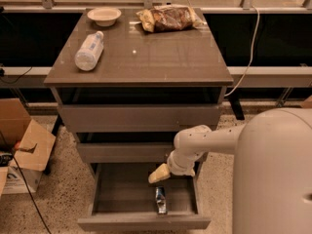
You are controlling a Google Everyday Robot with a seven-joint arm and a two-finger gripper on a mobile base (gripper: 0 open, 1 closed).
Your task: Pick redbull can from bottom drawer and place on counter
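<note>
Starting nearest, at the right edge: seeing the pale rounded robot body (273, 174) filling the corner.

Looking at the bottom drawer (144, 223), pulled out and standing open, plain flat front facing the camera. Finding the redbull can (160, 200) lying on its side on the drawer floor, a little right of the middle, near the front wall. Long axis running from the drawer front toward the back. Not being able to tell which end is pointing forward. Print on the can being too small for reading.

Following the white arm (200, 140) reaching from the right, bending down in front of the middle drawer (126, 152). Seeing the yellowish gripper (158, 174) hanging over the open drawer, just behind the far end of the can, with a thin gap between them. Not holding anything visible. Fingers wide open, not clenched.

At the left, on the speckled floor: noticing an open cardboard box (27, 150).

Moving up past the closed top drawer (141, 117) to the bench (161, 57), glossy and grey-brown. Seeing a clear water bottle (89, 51) lying on its side at the left, white label unreadable, cap pointing away. Farther back, finding a pale bowl (104, 16), and right of it a crumpled snack bag (168, 18), lettering not readable.
</note>
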